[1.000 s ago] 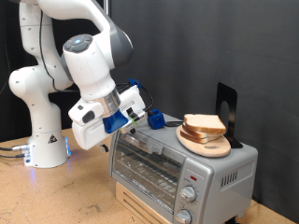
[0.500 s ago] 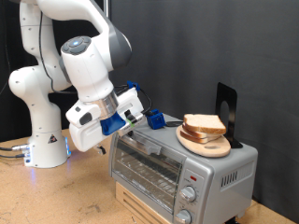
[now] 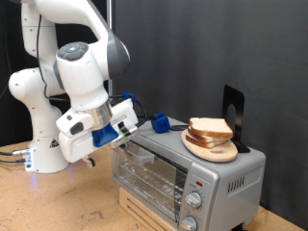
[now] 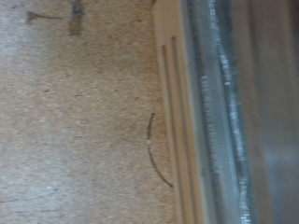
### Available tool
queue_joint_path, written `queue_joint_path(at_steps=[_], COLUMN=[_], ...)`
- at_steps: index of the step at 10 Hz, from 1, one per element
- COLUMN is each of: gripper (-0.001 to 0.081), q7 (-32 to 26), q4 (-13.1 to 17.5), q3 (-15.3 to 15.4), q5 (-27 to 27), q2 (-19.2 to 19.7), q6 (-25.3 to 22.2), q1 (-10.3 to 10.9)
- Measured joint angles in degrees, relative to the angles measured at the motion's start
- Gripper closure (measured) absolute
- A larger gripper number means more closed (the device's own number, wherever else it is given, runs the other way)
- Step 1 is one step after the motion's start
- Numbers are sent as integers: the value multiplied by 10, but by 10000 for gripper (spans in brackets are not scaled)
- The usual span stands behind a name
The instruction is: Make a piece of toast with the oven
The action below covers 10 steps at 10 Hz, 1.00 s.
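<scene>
Toast-wise, the bread isn't in the oven at this point. Starting at the exterior view's left, the white arm base (image 3: 43, 135) stands toward the bench's left edge, with cables (image 3: 10, 154) trailing off it. The arm bends over and puts the gripper (image 3: 123, 135) just beside the oven's (image 3: 183, 173) upper left corner, by the top of the glass door. The jaws are wide open and haven't got anything, and the wrist view is just a blur of speckled benchtop (image 4: 75, 121) and a pale metal edge (image 4: 210, 112). The oven sits toward the bench's right edge on a wooden box (image 3: 144, 214), door looks partly open. On its roof, the round wooden plate (image 3: 214, 150) carries the piece of toast (image 3: 210, 127) on top of a small pile of slices.
</scene>
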Motion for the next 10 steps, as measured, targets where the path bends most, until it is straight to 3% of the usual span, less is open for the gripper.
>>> queue_joint_path(at_steps=[5, 10], gripper=[124, 124], q7=[-33, -47], q4=[0, -1], q3=[-12, -14], q5=[-18, -72], q2=[21, 40], q6=[18, 54], q1=[-19, -32])
